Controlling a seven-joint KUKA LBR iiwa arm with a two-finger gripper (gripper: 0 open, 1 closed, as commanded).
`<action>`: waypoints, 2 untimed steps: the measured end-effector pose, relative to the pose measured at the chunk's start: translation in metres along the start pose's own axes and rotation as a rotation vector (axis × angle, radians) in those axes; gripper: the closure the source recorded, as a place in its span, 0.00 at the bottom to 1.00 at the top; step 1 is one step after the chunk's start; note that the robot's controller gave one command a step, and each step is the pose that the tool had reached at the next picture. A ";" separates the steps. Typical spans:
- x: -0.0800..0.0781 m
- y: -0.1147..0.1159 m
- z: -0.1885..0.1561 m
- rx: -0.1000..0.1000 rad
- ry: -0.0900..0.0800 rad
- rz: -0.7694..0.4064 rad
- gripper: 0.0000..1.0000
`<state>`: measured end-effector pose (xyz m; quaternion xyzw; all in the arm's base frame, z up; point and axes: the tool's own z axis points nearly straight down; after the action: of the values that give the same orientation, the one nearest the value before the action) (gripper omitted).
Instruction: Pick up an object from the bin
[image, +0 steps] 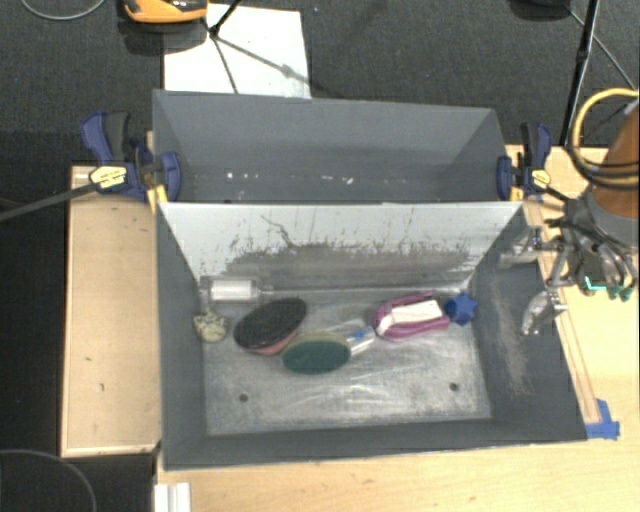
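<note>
On the floor of the bin (330, 405), from the left, lie a small pale lump (210, 325), a clear tube (232, 290), a dark oval brush (270, 324), a green oval pad (314, 356), then a magenta-and-white pack (410, 317) just beside a small blue piece (460, 309). My tool (540, 312) hangs over the right sloping wall, nearest that blue piece; whether it is apart or together I cannot tell.

One camera looks down obliquely on the whole bin (330, 400).
</note>
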<state>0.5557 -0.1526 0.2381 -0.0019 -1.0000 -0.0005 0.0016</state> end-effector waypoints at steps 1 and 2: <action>-0.034 0.072 0.166 0.001 -0.017 0.043 0.00; -0.037 0.113 0.163 0.003 -0.016 0.124 0.00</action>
<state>0.5924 -0.0397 0.0746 -0.0640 -0.9979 0.0010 -0.0064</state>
